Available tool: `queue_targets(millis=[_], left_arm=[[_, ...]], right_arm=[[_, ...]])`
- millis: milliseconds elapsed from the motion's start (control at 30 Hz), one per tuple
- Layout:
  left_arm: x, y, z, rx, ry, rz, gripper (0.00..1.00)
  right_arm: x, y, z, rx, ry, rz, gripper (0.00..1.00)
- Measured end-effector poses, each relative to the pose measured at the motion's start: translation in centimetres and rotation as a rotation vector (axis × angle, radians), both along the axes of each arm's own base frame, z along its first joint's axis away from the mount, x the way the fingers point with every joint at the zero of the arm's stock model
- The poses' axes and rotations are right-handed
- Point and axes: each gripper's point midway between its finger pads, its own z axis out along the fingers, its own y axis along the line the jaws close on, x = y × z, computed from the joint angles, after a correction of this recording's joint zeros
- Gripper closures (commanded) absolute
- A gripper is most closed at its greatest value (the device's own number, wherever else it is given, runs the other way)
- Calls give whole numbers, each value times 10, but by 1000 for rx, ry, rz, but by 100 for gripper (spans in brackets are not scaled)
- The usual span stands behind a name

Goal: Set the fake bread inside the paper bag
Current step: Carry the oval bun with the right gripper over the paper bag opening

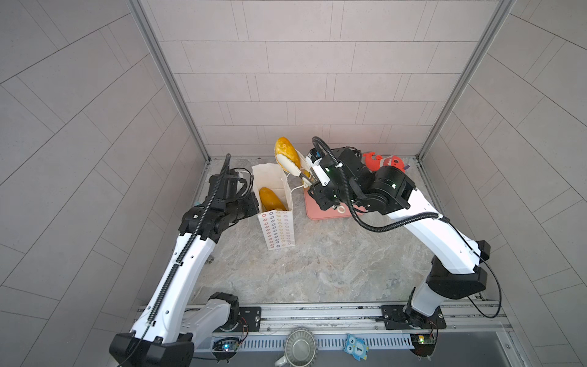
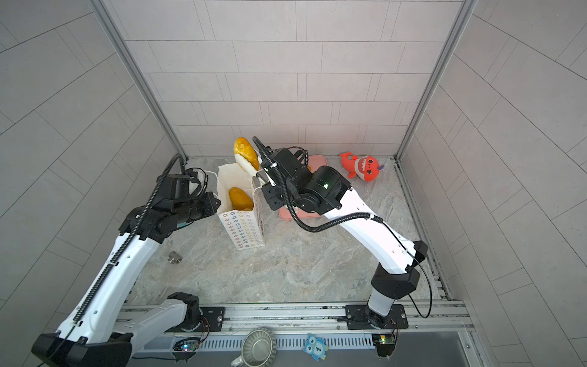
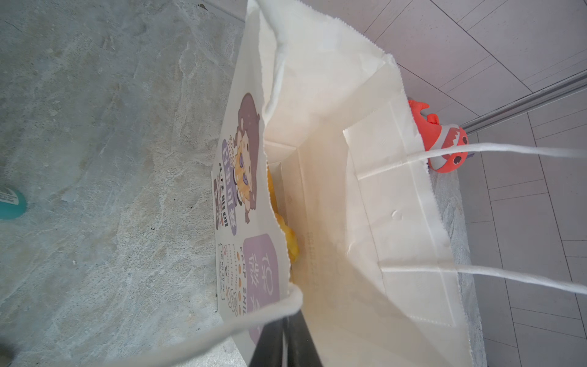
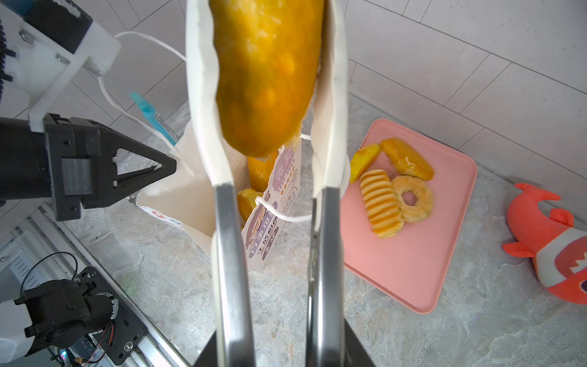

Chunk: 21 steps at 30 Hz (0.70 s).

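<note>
A: Which step does the robot have in hand?

B: The carrying step. The right gripper (image 1: 313, 183) is clenched on a pair of tongs (image 4: 233, 254), and the white tips of the tongs squeeze a long loaf (image 4: 263, 73) of the fake bread. This loaf hangs tilted in the air, above the far right corner of the paper bag (image 1: 278, 228), and is not yet inside.

A: And the other arm?

B: The left gripper (image 4: 158, 166) is pinched tight on the left rim of the bag, near a handle, so the mouth stands open. The bag is upright on the table (image 1: 333, 260), just left of the pink tray (image 4: 413, 270).

A: How far is the task?

B: In both top views a yellow loaf (image 1: 270, 198) stands inside the bag, and the right wrist view shows a smaller piece (image 4: 246, 203) beside it. Four pieces lie on the tray: a ridged roll (image 4: 381, 203), a ring doughnut (image 4: 424, 206), a brown loaf (image 4: 406, 157) and a wedge (image 4: 363, 162). So it seems less than half done.

A: What does the next move ask for?

B: Probably the low end of the held loaf must come over the open mouth, then go down between the walls, and only then should the tongs relax. The right cord handle (image 4: 286, 218) hangs close to the tongs and could catch. The paper looks thin, so a push on the rim could fold it or tip the bag.
</note>
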Motion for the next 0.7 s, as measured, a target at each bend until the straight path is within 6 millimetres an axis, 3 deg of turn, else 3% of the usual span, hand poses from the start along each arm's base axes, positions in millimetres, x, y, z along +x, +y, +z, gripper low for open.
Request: queue_targets(millis=[167,700], left_arm=[[-1,0,2,-2,-7,1,89],[-1,0,3,-4,-10,0,89]], right_arm=[[5,9,-4,-24,-5,-2,60],[16,36,-42,-134,36,18,59]])
